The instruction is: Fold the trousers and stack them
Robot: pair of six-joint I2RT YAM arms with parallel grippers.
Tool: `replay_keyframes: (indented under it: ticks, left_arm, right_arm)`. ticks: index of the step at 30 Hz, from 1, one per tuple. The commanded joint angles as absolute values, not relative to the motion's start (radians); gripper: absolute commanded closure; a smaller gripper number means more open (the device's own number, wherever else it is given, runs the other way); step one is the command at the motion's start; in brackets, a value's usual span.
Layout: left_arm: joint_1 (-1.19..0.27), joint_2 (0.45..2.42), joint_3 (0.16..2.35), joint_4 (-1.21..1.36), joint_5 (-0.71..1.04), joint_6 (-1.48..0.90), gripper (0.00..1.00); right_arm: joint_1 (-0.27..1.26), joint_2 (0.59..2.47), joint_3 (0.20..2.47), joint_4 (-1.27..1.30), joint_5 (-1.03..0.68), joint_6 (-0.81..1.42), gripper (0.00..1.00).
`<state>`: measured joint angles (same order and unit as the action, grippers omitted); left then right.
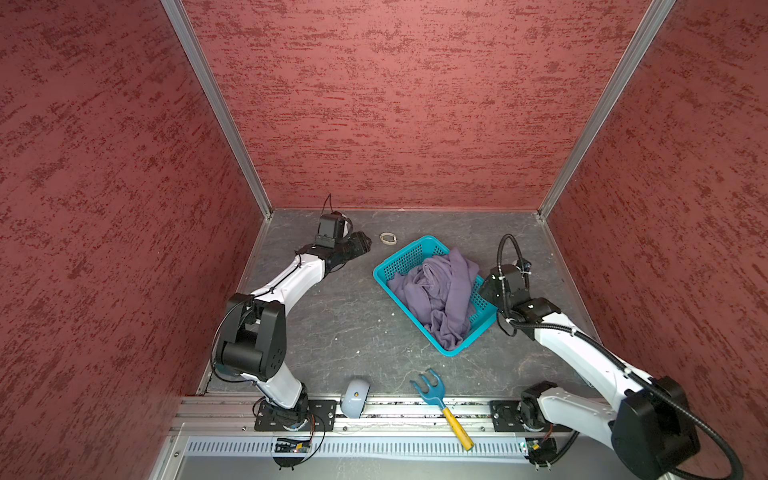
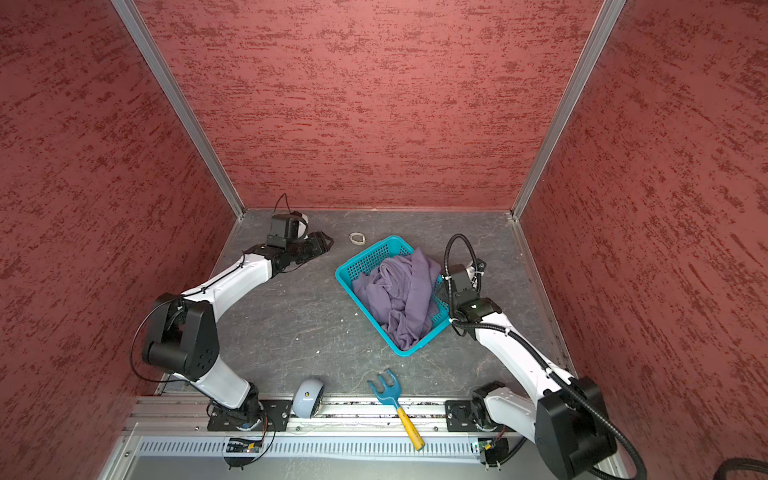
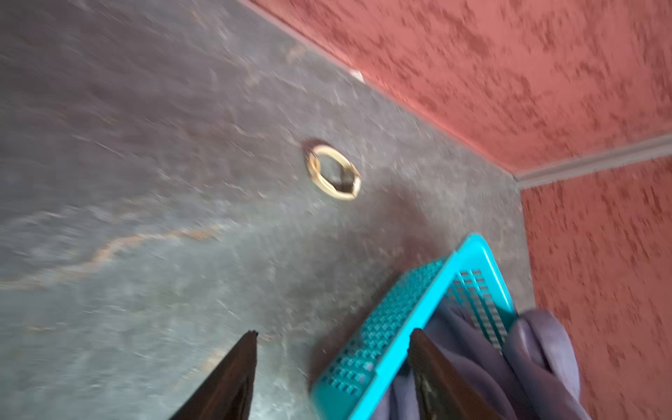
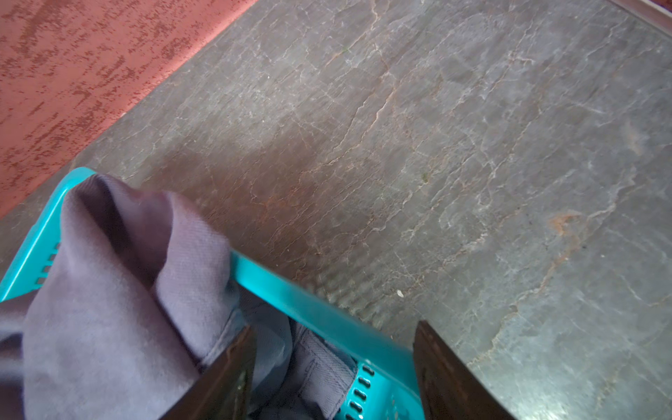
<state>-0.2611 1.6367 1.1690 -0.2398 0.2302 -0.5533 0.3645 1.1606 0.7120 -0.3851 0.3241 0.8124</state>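
Crumpled trousers (image 1: 432,291) fill a teal basket (image 1: 405,259) at mid-table. The wrist views show the jaws. The left gripper (image 3: 334,331) stands parted beside the basket. The right gripper (image 4: 336,324) stands parted, with the basket's rim showing between. Only the top views show a rake (image 1: 430,390) by the near rail. A ring (image 3: 332,171) lies beyond the basket.

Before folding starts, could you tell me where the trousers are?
In both top views the trousers lie crumpled in the teal basket, right of centre, behind the blue rake.
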Motion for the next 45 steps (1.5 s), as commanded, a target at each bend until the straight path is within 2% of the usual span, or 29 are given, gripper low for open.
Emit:
replay_keyframes:
  ticks: [1, 6, 11, 14, 17, 22, 27, 33, 35, 37, 41, 45]
  left_arm:
    - [-0.284, 1.648, 1.126, -0.272, 0.28, -0.577, 0.34]
    - [-0.311, 1.618, 1.055, -0.282, 0.312, -0.598, 0.34]
    - [-0.368, 1.598, 1.017, -0.275, 0.326, -0.633, 0.35]
    - [-0.408, 1.604, 1.017, -0.265, 0.331, -0.66, 0.35]
    - [-0.439, 1.619, 1.026, -0.253, 0.338, -0.676, 0.36]
    - [-0.462, 1.647, 1.055, -0.265, 0.339, -0.688, 0.38]
    - [-0.482, 1.676, 1.081, -0.261, 0.35, -0.705, 0.39]
    - [-0.521, 1.711, 1.104, -0.251, 0.352, -0.722, 0.4]
    - [-0.534, 1.718, 1.113, -0.248, 0.352, -0.727, 0.4]
    - [-0.545, 1.723, 1.125, -0.243, 0.358, -0.727, 0.39]
    - [-0.564, 1.716, 1.16, -0.255, 0.373, -0.726, 0.29]
    - [-0.58, 1.692, 1.185, -0.262, 0.391, -0.714, 0.17]
  right_arm:
    - [0.336, 1.22, 0.706, -0.484, 0.145, 0.845, 0.3]
    - [0.237, 1.261, 0.774, -0.48, 0.071, 0.756, 0.27]
    - [0.213, 1.264, 0.941, -0.667, 0.145, 0.657, 0.22]
    - [0.213, 1.202, 0.986, -0.81, 0.178, 0.668, 0.18]
    - [0.212, 1.103, 0.964, -0.901, 0.138, 0.705, 0.17]
    - [0.213, 0.985, 0.852, -0.94, -0.03, 0.78, 0.2]
    - [0.21, 0.961, 0.727, -0.851, -0.128, 0.822, 0.29]
    - [0.189, 1.11, 0.719, -0.723, -0.136, 0.773, 0.47]
    - [0.139, 1.178, 0.749, -0.699, -0.128, 0.725, 0.58]
    - [0.065, 1.254, 0.797, -0.686, -0.113, 0.664, 0.61]
    - [-0.074, 1.398, 0.933, -0.679, -0.053, 0.562, 0.61]
    - [-0.181, 1.565, 1.109, -0.664, -0.05, 0.519, 0.52]
